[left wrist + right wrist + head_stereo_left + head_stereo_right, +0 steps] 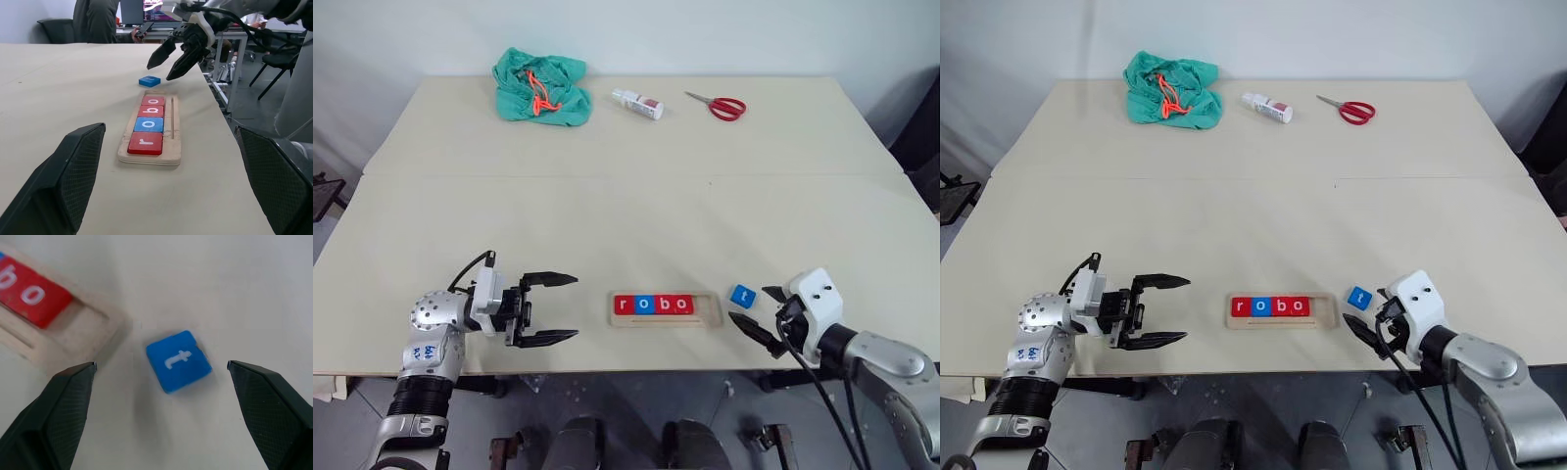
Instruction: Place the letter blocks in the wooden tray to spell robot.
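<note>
Right wrist view looks straight down on the blue t block (pixel 179 361), lying flat on the table (pixel 607 196) just beside the open end of the wooden tray (pixel 73 340), tilted a little against it and touching nothing. The right gripper (pixel 753 310) hangs over it with both black fingers spread wide, holding nothing. Four letter blocks (pixel 653 305) already sit in the tray in a row, red r, blue o, red b, red o, with the last slot nearest the t bare. On the other side of the tray the left gripper (pixel 548 307) points level toward it, jaws wide apart and empty, well short of the wood. Nothing lies between the t and the free slot. Far across the table, well apart from all this, are a crumpled green cloth (pixel 540 86) with an orange cord, a small white bottle (pixel 637 103) on its side and red-handled scissors (pixel 718 104).
</note>
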You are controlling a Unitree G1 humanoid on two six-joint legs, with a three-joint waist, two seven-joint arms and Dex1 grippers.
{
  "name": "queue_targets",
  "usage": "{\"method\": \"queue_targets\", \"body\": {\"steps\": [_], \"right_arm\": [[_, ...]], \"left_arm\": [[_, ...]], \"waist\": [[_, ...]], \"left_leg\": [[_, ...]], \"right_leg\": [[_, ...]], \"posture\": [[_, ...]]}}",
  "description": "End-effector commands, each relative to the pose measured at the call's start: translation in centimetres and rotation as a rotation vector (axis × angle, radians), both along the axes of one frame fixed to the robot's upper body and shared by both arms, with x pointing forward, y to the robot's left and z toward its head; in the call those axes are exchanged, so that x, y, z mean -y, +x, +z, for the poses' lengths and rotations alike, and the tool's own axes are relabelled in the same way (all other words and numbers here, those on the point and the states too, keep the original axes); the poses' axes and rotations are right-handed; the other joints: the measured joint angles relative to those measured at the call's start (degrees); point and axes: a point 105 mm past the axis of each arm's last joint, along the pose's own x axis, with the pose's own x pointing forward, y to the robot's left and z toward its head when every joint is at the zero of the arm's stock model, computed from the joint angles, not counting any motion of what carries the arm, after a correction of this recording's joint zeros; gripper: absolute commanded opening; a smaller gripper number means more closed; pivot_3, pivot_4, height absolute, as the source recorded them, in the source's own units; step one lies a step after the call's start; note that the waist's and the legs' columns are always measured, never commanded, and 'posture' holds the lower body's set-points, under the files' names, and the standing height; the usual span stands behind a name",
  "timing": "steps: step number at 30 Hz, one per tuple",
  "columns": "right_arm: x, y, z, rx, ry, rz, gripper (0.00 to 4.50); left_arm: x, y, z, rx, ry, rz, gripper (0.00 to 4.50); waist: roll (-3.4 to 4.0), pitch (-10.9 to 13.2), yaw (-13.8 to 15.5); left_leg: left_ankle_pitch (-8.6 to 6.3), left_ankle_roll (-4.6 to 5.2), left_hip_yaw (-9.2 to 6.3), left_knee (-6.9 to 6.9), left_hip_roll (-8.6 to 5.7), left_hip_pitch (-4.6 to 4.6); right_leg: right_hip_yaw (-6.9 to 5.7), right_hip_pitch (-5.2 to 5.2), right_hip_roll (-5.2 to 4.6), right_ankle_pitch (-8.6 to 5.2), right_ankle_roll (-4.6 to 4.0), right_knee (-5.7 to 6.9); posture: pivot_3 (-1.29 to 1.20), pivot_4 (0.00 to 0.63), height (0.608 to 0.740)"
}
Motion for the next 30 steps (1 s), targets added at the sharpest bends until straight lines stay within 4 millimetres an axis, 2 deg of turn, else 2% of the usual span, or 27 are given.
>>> {"method": "queue_targets", "body": {"steps": [1,9,12,17,19,25,30], "right_arm": [[0.0,0.7,0.6,0.025,-0.045,0.103,4.47],[1.1,2.8,0.1,-0.036,-0.135,0.241,4.47],[1.2,3.1,0.0,-0.055,-0.157,0.265,3.89],[1.1,3.2,0.0,-0.056,-0.170,0.288,2.08],[0.8,3.4,0.6,-0.031,-0.171,0.303,1.46],[-1.1,2.9,3.3,0.010,-0.159,0.409,1.46],[-3.2,1.3,3.7,-0.043,-0.176,0.556,1.46]], "left_arm": [[0.1,-0.4,0.4,0.030,-0.004,-0.002,4.50],[-0.1,-0.7,0.2,0.033,-0.008,0.020,4.50],[-0.3,-0.9,0.2,0.034,-0.007,0.028,4.50],[-0.6,-1.2,0.1,0.030,-0.003,0.045,4.50],[-0.6,-1.1,0.1,0.030,-0.003,0.047,4.50],[-0.6,-0.9,0.2,0.030,0.000,0.042,4.50],[-0.6,-0.7,0.2,0.032,0.003,0.033,4.50]], "waist": [[0.00,0.00,0.00],[-0.02,0.01,0.14],[-0.01,0.01,0.07],[-0.01,0.01,0.04],[-0.02,0.01,0.13],[-0.01,0.01,0.13],[-0.02,0.01,0.15]], "left_leg": [[0.00,0.00,0.00,0.00,0.00,0.00],[0.00,0.01,0.00,0.04,-0.01,-0.02],[0.00,0.01,-0.02,0.04,-0.01,-0.02],[0.00,0.00,-0.03,0.05,0.00,-0.02],[0.00,0.00,-0.04,0.05,0.00,-0.02],[0.00,0.00,-0.05,0.08,0.01,-0.03],[0.00,0.00,-0.08,0.09,0.00,-0.03]], "right_leg": [[0.00,0.00,0.00,0.00,0.00,0.00],[-0.04,0.04,-0.03,0.00,0.00,-0.05],[-0.06,0.04,-0.04,0.00,0.00,-0.05],[-0.08,0.06,-0.03,0.00,0.00,-0.05],[-0.08,0.05,-0.03,0.00,0.00,-0.05],[-0.09,0.06,-0.03,0.00,0.00,-0.04],[-0.10,0.08,-0.03,0.00,0.00,-0.05]], "posture": [[0.00,0.150,0.740],[0.00,0.150,0.740],[0.00,0.150,0.740],[0.00,0.150,0.740],[0.00,0.150,0.740],[0.00,0.150,0.740],[0.00,0.150,0.740]]}}
